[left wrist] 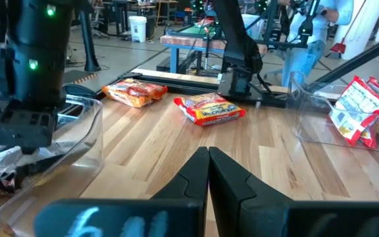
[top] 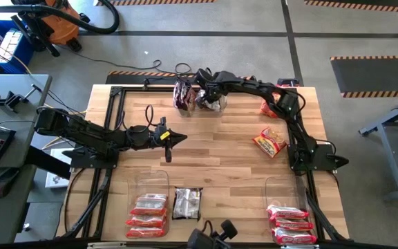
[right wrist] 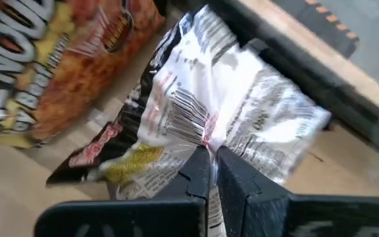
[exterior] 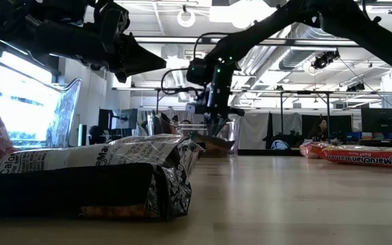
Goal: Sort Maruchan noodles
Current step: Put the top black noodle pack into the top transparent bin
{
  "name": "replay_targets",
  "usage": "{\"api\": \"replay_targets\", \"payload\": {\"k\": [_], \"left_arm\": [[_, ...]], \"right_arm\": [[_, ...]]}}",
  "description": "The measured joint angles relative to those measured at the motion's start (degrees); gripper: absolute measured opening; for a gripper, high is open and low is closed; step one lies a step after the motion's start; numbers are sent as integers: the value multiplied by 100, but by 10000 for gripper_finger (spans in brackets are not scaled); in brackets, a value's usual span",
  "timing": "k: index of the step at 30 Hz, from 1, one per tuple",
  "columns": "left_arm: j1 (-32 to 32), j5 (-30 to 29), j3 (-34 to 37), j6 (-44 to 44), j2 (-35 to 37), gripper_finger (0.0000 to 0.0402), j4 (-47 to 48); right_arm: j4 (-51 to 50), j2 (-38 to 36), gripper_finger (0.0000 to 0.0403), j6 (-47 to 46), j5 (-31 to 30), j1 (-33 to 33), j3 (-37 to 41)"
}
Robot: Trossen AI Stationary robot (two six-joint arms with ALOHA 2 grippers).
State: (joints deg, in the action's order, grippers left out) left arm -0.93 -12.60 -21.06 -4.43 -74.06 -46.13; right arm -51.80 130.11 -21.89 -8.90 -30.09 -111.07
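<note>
While the right gripper [top: 211, 99] sits down inside the clear bin [top: 216, 105] at the far edge of the table [top: 220, 155], its fingers [right wrist: 199, 172] are pressed together, pinching a fold of a black-silver packet [right wrist: 235, 125] lying in that bin; beside that packet in the right wrist view is an orange packet [right wrist: 64, 59], blurred. Another dark packet [top: 182, 94] stands inside the bin on its left arm side

Left gripper [top: 175, 138] hovers over bare wood, between the far bin and the near edge of the table, fingers pressed together, holding nothing

Other noodles, placed from the far bin: two orange-red packets loose on the wood toward the right arm side, one [top: 270, 108] near the right arm, the other [top: 269, 142] a bit nearer the camera side. At the near edge, a stack of red-and-white packets [top: 148, 212] in a clear tray [top: 150, 181] on the left arm side, a single black-silver packet [top: 186, 203] just beside that stack, and more red-and-white packets [top: 292, 223] in a clear tray [top: 283, 188] on the right arm side

Low view: the near black-silver packet [exterior: 94, 178] fills the foreground, far bin behind it, orange-red packet [exterior: 366, 155] well off to the side
</note>
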Motion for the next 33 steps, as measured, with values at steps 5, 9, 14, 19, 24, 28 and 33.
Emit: {"api": "replay_targets", "payload": {"k": [5, 9, 14, 19, 24, 28, 33], "left_arm": [[-44, -11, -2, 3, 0, 3, 0], [-70, -20, -2, 4, 0, 3, -11], [-70, -22, -2, 0, 0, 3, -11], [-70, -24, -2, -46, 0, 3, -13], [-138, -119, -2, -48, 0, 3, -13], [-249, -305, -2, 2, 0, 3, -13], [-341, -352, -2, 11, 0, 3, -19]], "right_arm": [[52, -165, 0, 122, -9, 70, 0], [104, -288, 0, 149, -19, 128, 0], [100, -552, 0, 249, -49, 205, -2], [27, -977, 0, 292, -56, 329, -9], [-243, -1525, 0, 468, -140, 586, -20], [-890, -1952, 0, 546, -559, 946, -12], [-533, -2512, 1, 378, -725, 1475, 1154]]}}
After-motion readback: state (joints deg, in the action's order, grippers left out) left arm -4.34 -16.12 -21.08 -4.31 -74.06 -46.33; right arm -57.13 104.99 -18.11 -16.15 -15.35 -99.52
